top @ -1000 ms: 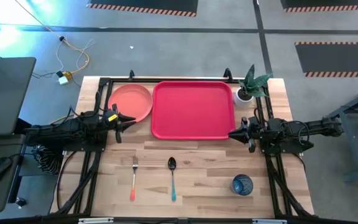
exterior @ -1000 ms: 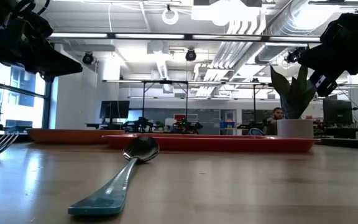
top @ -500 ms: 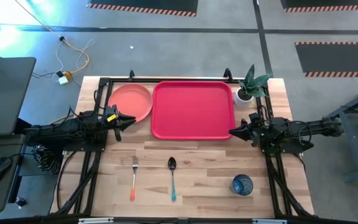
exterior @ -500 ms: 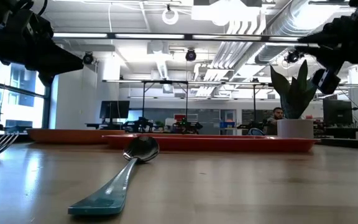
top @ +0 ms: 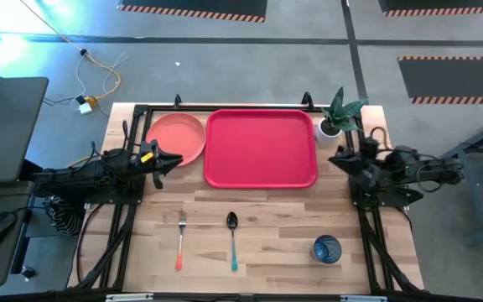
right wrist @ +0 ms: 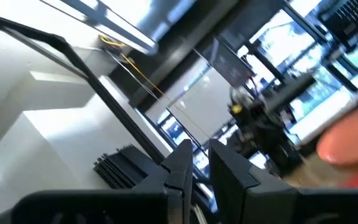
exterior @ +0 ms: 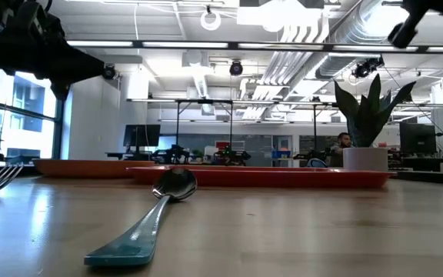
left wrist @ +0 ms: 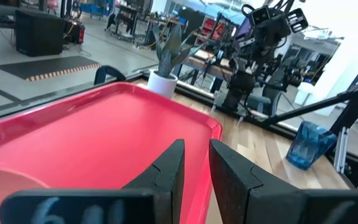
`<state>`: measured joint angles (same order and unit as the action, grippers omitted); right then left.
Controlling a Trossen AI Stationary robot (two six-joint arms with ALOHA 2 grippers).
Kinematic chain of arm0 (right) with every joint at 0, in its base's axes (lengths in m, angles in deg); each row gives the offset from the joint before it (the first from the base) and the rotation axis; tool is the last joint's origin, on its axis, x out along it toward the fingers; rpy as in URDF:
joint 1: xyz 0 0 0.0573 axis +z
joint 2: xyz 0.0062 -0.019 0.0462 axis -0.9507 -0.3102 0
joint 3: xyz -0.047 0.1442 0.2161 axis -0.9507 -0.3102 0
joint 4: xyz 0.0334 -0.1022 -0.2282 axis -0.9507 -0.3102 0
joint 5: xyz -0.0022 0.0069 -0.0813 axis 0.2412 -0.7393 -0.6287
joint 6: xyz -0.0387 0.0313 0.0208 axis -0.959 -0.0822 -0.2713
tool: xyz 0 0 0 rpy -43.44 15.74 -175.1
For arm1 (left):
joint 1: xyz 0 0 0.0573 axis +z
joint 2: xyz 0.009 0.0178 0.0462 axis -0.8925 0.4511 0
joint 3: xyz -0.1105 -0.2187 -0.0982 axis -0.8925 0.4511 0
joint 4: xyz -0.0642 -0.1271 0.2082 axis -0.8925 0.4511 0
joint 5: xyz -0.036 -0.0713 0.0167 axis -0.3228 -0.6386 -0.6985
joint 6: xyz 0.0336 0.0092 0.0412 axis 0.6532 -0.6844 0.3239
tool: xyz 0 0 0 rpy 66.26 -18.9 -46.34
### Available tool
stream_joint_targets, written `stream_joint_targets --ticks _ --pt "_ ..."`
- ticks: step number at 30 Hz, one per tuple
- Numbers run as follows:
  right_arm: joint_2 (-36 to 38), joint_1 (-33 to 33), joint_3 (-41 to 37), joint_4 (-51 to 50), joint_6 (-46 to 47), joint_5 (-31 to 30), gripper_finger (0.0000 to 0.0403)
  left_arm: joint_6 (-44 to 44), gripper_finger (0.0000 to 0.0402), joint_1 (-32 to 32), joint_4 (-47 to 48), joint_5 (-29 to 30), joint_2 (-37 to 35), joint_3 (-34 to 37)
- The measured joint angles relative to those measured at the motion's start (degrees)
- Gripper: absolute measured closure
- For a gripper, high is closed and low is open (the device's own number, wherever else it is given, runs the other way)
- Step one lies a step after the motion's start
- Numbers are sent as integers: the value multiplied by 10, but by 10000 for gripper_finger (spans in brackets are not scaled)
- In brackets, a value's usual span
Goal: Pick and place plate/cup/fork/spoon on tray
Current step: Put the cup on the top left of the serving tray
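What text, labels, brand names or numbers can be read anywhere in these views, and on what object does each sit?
No text can be read for certain.
Left gripper: pale marks on the dark body below its fingers, too blurred to read.
Tray, plate, cup, fork, spoon: no lettering visible.
Plant pot: plain white, no label.
Room behind the table in the low view: screens and signs too small to read.
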<state>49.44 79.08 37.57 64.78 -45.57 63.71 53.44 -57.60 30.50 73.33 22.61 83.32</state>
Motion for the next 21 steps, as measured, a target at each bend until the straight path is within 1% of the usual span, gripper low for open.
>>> stream_joint_targets --ticks 5,10,14,18,21 --pt "-41 0 102 -113 -7 0 359 0 339 0 -14 0 0 0" --pt "-127 0 213 -241 25 0 359 0 339 0 -13 0 0 0" --pt "-206 0 302 -358 77 9 359 0 339 0 -9 0 0 0" --pt "-284 0 381 -479 157 41 359 0 339 0 -4 0 0 0" --pt "-340 0 427 -550 219 61 359 0 339 0 -4 0 0 0"
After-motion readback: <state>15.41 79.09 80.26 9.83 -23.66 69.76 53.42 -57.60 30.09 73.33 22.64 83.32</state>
